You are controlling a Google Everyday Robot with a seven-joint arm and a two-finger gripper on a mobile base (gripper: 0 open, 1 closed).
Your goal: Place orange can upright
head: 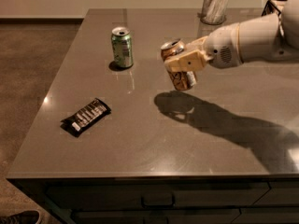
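**A:** So where's the orange can (pixel 182 81) at right now?

**B:** The gripper (pixel 185 62) is pinching it round the middle, fingers clamped on its sides, out over the grey table (pixel 140 143) and off to one side of the green can (pixel 122 47). Silver top faces up, tipped a little toward the green one.

**A:** Down on the surface?

**B:** Doesn't look like it. Its shadow (pixel 180 105) sits apart below, so I'd say it's hanging in the air. Grabbing looks done; what's left is lowering, squaring it up, letting go. The snack bar (pixel 85 116) is well apart.
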